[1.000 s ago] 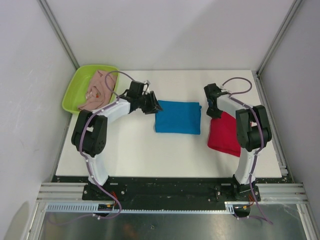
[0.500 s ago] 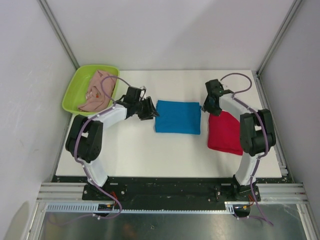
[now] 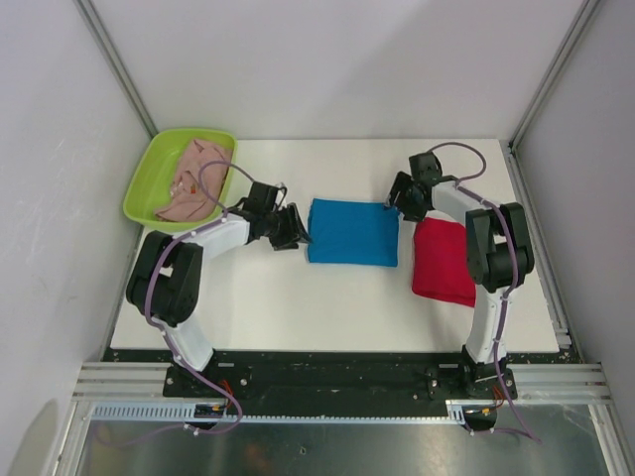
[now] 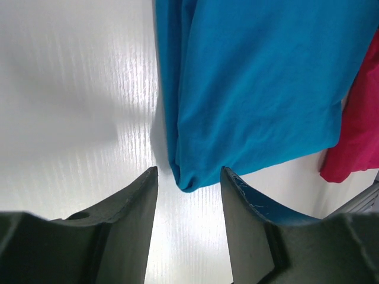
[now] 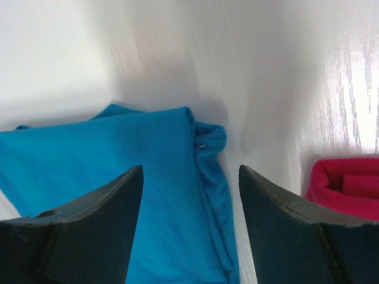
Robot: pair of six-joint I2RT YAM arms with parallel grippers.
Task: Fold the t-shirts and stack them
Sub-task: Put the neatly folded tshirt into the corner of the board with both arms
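Note:
A bright blue t-shirt (image 3: 352, 233) lies folded in a rectangle mid-table. A red t-shirt (image 3: 444, 260) lies folded to its right, and a pale pink one (image 3: 193, 178) is crumpled in the tray. My left gripper (image 3: 294, 230) is open at the blue shirt's left edge. In the left wrist view, a blue corner (image 4: 186, 177) sits just ahead of the open jaws (image 4: 189, 174), with nothing gripped. My right gripper (image 3: 402, 198) hangs open over the blue shirt's far right corner. There the bunched blue edge (image 5: 207, 148) lies below the fingertips (image 5: 190, 171), with the red shirt (image 5: 349, 183) off to the right.
A lime-green tray (image 3: 149, 174) sits at the table's far left corner and holds the pink shirt. Grey walls and metal frame posts close in the left, right and back sides. The white table (image 3: 258, 297) shows bare in front of the shirts.
My right gripper has opened and swung left from the red shirt to the blue shirt's far right corner. My left gripper has drawn back slightly off the blue shirt's left edge.

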